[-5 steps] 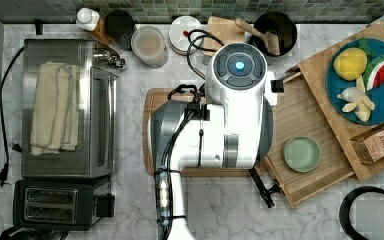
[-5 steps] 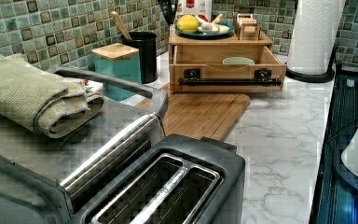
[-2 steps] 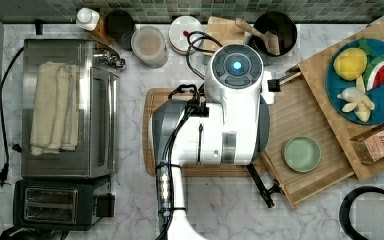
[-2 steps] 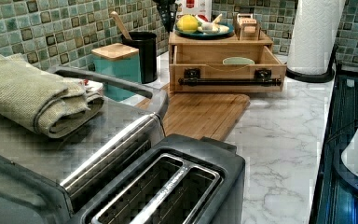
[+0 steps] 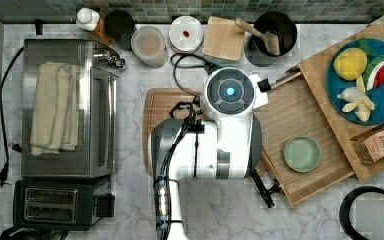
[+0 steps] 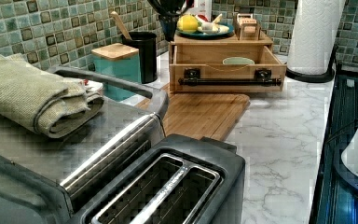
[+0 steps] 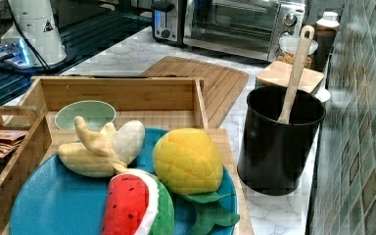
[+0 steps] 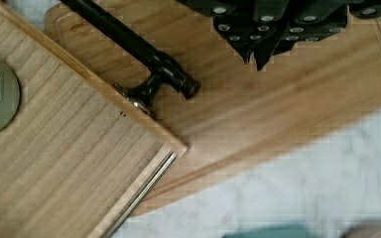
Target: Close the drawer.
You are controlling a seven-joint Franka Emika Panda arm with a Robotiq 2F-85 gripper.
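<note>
— Fingers?
— Black gripper (image 8: 263, 52) seen in the wrist view, tips drawn together to a narrow point, gripping nothing. Hanging over the cutting board (image 8: 297, 99), just beside the end of the drawer's black bar handle (image 8: 129, 42), not touching it.
— And the drawer itself?
— Drawer (image 5: 300, 115) of light bamboo, pulled well out from under the wooden stand (image 5: 325, 80) at the top view's right. Ribbed slatted floor, low raised rim, long black handle on two brackets across the front. Small green dish (image 5: 302, 154) lying inside. In the left view, drawer front (image 6: 227, 71) facing the camera, handle (image 6: 230, 81) running along its whole width, front edge reaching over the far end of the cutting board (image 6: 200, 112). In the right view, open tray (image 7: 127, 95) sitting below the blue plate (image 7: 54, 205) of toy fruit.
— Further out?
— White arm (image 5: 215, 145) lying across the cutting board in the top view, its lit wrist cap near the drawer's front corner. Toaster oven (image 5: 67, 120) with a folded towel at the top view's left, toaster (image 5: 55, 205) below it.
— Changed over the last second?
— Arm shifted slightly towards the top view's bottom edge. Drawer still open at the same reach, dish unmoved.
</note>
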